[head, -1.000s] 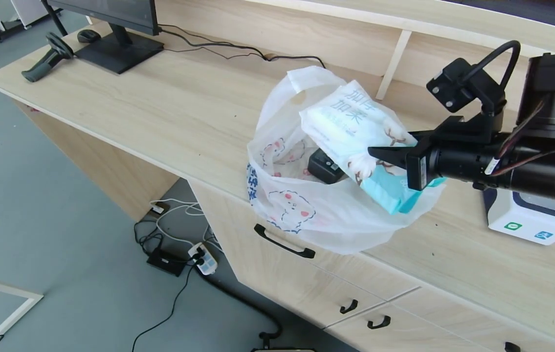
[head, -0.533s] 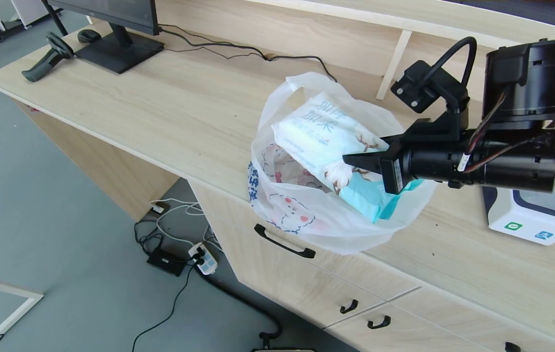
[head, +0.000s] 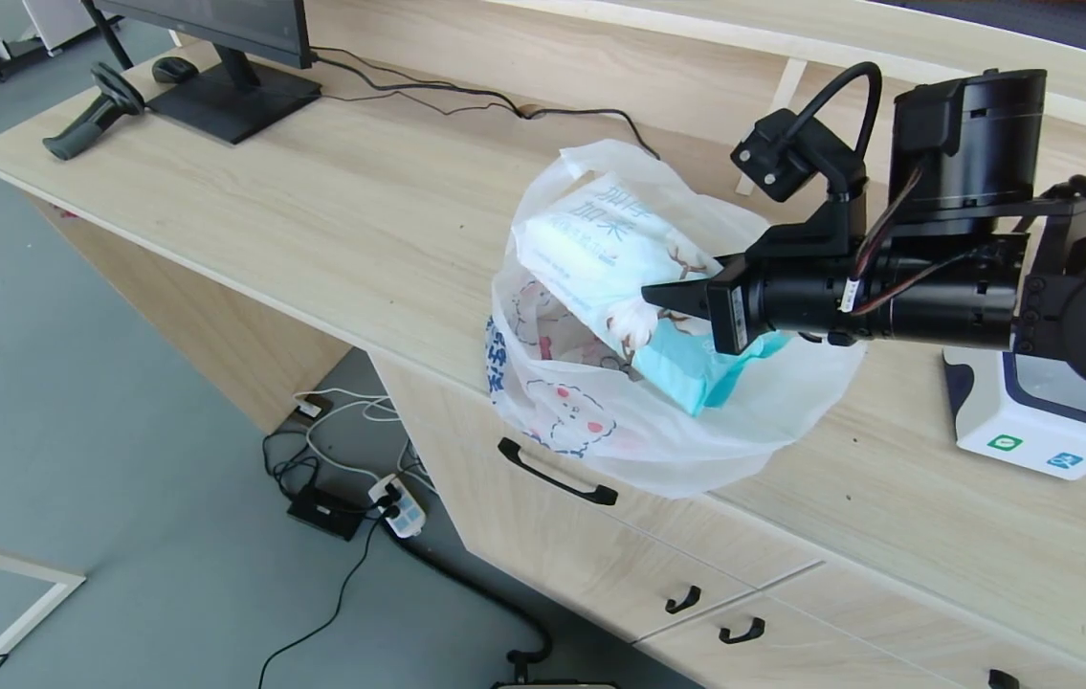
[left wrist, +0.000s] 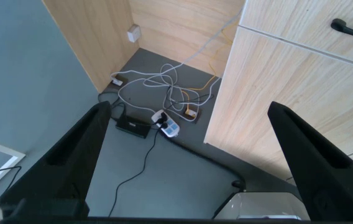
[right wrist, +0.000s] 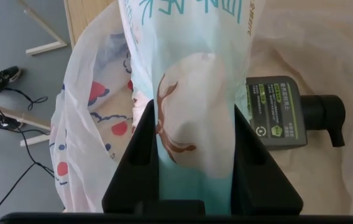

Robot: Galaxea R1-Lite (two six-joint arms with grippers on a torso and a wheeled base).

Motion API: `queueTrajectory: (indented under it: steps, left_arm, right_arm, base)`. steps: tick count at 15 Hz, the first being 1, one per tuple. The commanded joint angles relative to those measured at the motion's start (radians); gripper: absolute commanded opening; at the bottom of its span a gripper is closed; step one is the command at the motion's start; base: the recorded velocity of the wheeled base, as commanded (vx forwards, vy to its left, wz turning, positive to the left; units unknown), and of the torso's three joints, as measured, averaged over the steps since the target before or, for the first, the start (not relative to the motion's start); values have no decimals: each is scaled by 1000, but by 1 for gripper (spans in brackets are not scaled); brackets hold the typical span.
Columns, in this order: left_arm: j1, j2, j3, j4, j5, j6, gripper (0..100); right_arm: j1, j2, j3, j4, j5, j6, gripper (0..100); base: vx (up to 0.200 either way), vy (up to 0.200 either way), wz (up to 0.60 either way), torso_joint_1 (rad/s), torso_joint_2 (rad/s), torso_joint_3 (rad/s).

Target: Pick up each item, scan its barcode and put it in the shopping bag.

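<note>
We note the wood counter (head: pixel 313 220) with a monitor (head: pixel 217 29) at its L end. The shopping bag (head: pixel 600 421) sits open at the front edge. R gripper (right wrist: pixel 193 106) is clamped on the tissue pack (head: pixel 590 249), which is tilted into the bag mouth above a dark bottle (right wrist: pixel 282 118) lying inside. A white scan box (head: pixel 1035 421) stands near the bag, partly behind the R arm. L gripper (left wrist: pixel 189 106) is spread wide over floor cables (left wrist: pixel 164 93). Pack print: teal characters and a cotton graphic.

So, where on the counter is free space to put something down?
The widest bare counter lies between the monitor stand and the shopping bag. A smaller strip lies between the bag and the white scanner box. The bag is crowded: the right gripper holds the tissue pack in it, beside a dark bottle.
</note>
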Motion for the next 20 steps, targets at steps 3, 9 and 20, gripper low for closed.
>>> queueTrajectory:
  steps: [3, 9, 20]
  left_arm:
    - [0, 2, 0, 0, 0, 0, 100]
    - [0, 2, 0, 0, 2, -6, 100]
    - [0, 2, 0, 3, 2, -8, 100]
  right_arm:
    - [-25, 13, 13, -10, 0, 4, 0]
    - [-28, 8, 8, -42, -19, 50, 100]
    - [-61, -573, 571, -148, -47, 124, 100]
  base:
    - [0, 0, 0, 0, 0, 0]
    - [0, 0, 0, 0, 0, 0]
    - [0, 0, 0, 0, 0, 0]
